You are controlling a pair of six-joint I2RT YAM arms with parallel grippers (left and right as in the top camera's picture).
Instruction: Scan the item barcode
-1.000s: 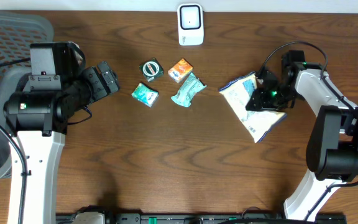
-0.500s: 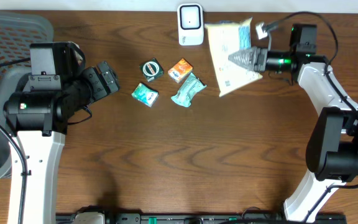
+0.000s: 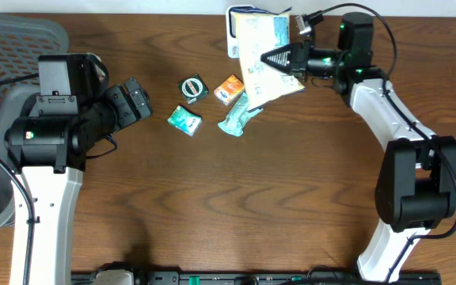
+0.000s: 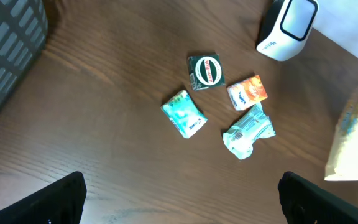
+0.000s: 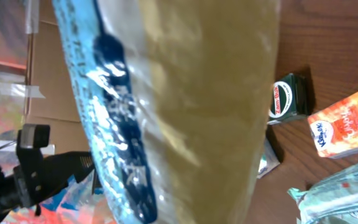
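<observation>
The left gripper [image 3: 141,100] stands wide open above the wooden table [image 3: 212,206]. Beyond it lie a teal packet [image 3: 184,119], a dark green packet [image 3: 191,87], an orange packet [image 3: 229,89] and a crumpled teal wrapper [image 3: 238,117]. Farthest back, the right gripper [image 3: 271,58] is clamped on the white-and-blue bag [image 3: 256,39], which it holds over the white barcode scanner [image 4: 275,43].

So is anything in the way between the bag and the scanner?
Nothing visible. The right claw holds the bag right by the scanner, partly hiding it from overhead; the small packets lie aside on the table, off that path.
</observation>
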